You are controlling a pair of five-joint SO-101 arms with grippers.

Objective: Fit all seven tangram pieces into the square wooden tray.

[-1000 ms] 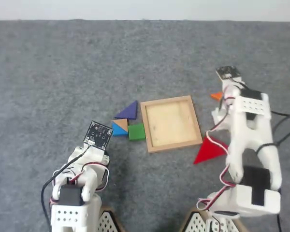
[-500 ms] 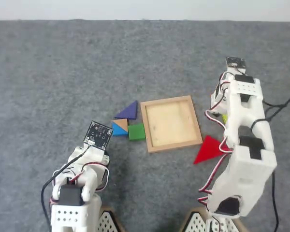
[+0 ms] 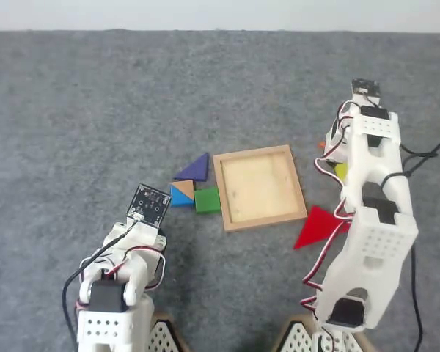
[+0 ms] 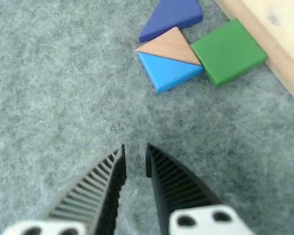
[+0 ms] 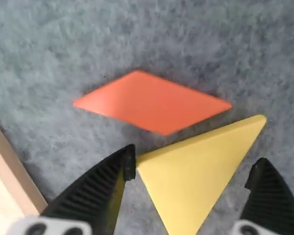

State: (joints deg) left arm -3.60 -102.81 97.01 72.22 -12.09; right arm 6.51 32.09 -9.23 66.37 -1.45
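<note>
- Square wooden tray point(image 3: 218, 192): pale wood with a raised rim. It lies flat mid-table on the grey carpet point(image 3: 95, 95), turned slightly askew. Every visible piece lies outside it.
- Green square point(image 3: 207, 199): against the tray's rim on the left arm's side. The light blue triangle point(image 3: 178, 198), tan triangle point(image 3: 184, 187) and dark blue triangle point(image 3: 196, 169) cluster beside it. The left wrist view shows tan touching blue and green.
- Red triangle point(image 3: 317, 226): just off the tray's near corner on the right arm's side, one tip toward that corner.
- Yellow triangle point(image 5: 201, 186) and orange parallelogram point(image 5: 152, 102): mostly covered by the right arm point(image 3: 370, 191) in the high view. The right wrist view gives fuller outlines. The parallelogram's long axis runs roughly along the line joining the fingertips. A narrow gap separates the two pieces.
- Right gripper point(image 5: 196, 164): fingers spread wide, straddling the yellow triangle. Contact cannot be judged.
- Left gripper point(image 4: 135, 151): fingers drawn almost together, pinching nothing, over bare carpet short of the cluster.
</note>
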